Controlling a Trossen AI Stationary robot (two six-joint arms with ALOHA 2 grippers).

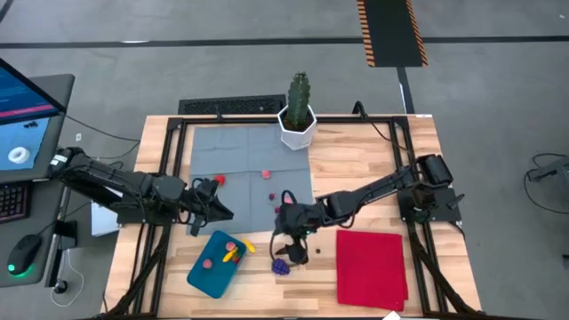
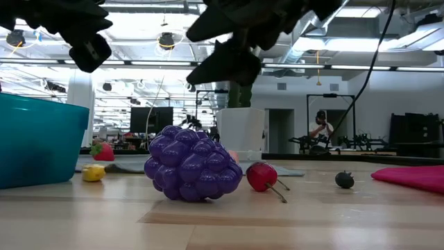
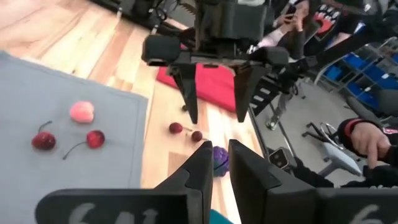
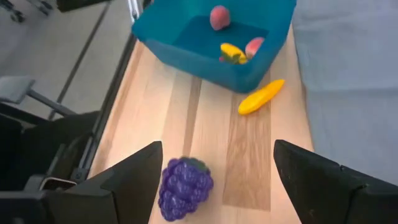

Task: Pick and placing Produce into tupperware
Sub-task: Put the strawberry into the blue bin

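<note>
The teal tupperware (image 4: 186,53) sits on the wood near the table's near edge and holds four small pieces, two pink, one yellow and one reddish. A yellow piece (image 4: 261,96) lies on the wood against its wall. The purple grape bunch (image 4: 185,186) rests on the table just below my right gripper (image 4: 217,158), which is open and points down over it, touching nothing. Two cherries (image 3: 176,127) lie on the wood close by. More cherries (image 3: 43,141) and a pink fruit (image 3: 81,112) lie on the grey mat. My left gripper (image 3: 222,149) hovers shut and empty beside the tupperware (image 1: 216,264).
The red cloth (image 1: 371,265) lies flat to the right of the grapes. The cactus in its white pot (image 1: 298,120) stands at the mat's far edge. The grey mat (image 1: 236,151) covers the table's far middle. People and office gear show in the room beyond.
</note>
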